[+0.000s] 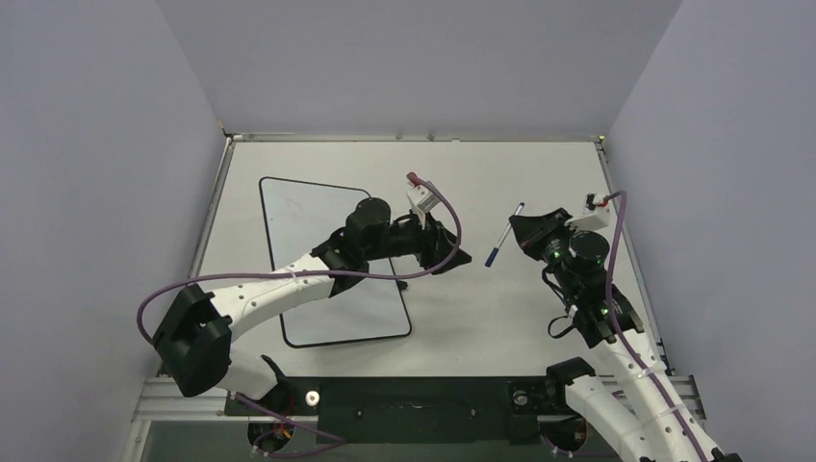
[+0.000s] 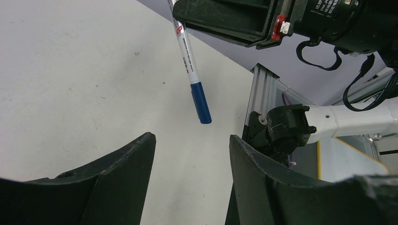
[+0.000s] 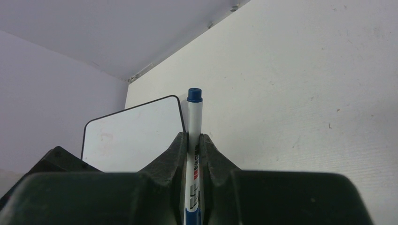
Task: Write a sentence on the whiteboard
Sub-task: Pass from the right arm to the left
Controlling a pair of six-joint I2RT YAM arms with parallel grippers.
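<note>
whiteboard (image 1: 298,207): flat on table (image 1: 500,318), skewed, thin black rim, rounded corners.
whiteboard, hidden part: diagonal band across the middle covered by left arm (image 1: 274,289) in top view; far-left part and near-right corner bare.
whiteboard, right wrist view: only two rounded corners and part of the face seen, rest cut off behind the black fingers.
whiteboard face: reads plain white; one faint smudge in right wrist view; too small and pale to tell any lettering.
marker pen (image 1: 503,236): off the whiteboard, to its right, apart from its right edge; tilted, blue cap (image 2: 201,103) at the low end, the end nearer the whiteboard.
marker pen, print: red and black label on white barrel (image 2: 185,49), too blurred to read.
marker pen, height: seems to hang free over the table in left wrist view; gap under the cap cannot be told.
right gripper (image 3: 194,137): right of the whiteboard, pressed together on the barrel, pinching it; small blue end plug (image 3: 194,94) sticks out past the fingertips; other end cut off by the bottom frame edge.
left gripper (image 2: 191,138): just past the whiteboard's right edge, over bare table, spread wide, nothing between; aimed at the marker pen, apart from it.
left fingers (image 2: 117,178): only the dark tips seen in left wrist view, bases cut by the frame.
</note>
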